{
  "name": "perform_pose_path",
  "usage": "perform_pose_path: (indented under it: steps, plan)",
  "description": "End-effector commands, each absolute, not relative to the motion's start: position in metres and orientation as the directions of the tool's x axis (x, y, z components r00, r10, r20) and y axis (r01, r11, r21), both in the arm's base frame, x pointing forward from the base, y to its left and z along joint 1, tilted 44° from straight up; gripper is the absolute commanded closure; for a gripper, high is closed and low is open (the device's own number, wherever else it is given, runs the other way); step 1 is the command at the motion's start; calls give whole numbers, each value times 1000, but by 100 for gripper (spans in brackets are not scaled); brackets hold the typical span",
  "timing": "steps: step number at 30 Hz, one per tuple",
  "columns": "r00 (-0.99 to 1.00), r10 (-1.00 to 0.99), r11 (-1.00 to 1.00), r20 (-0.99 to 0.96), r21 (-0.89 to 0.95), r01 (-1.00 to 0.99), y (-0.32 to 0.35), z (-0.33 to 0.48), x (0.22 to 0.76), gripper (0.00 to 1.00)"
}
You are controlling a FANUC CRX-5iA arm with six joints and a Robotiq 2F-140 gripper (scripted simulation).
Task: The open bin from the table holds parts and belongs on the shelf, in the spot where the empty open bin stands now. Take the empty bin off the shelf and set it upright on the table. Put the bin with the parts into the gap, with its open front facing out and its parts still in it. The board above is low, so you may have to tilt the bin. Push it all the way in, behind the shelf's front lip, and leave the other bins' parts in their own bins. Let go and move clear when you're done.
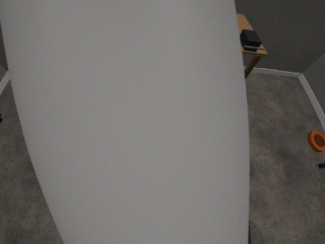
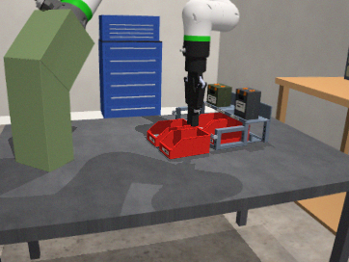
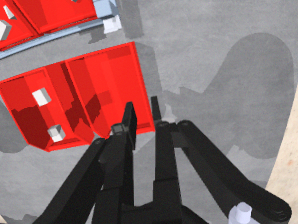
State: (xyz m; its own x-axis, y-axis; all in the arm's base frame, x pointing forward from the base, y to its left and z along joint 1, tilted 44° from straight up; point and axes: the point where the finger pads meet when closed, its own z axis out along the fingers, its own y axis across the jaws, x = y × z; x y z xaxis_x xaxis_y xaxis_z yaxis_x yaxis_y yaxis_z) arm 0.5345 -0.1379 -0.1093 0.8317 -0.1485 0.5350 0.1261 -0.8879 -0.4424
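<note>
The gripper points down over the near red bin, its fingers a little apart with nothing clamped between them; that bin stands upright on the grey table, with no parts visible inside. The bin with the parts stands upright just beside it, on its far side, also on the table; two pale parts show inside it. To the right is the low shelf, with red bins under its board; a green box and a dark box stand on top. The arm hides most of the top view.
</note>
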Motion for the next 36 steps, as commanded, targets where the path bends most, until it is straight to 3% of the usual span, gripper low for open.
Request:
perform_pose_path:
  steps: [1,36]
  plan:
    - [831,-149,-888,536,-442,126,-140,-107,533,76]
    - [831,-149,-888,536,-441,126,-147,-95,524,76]
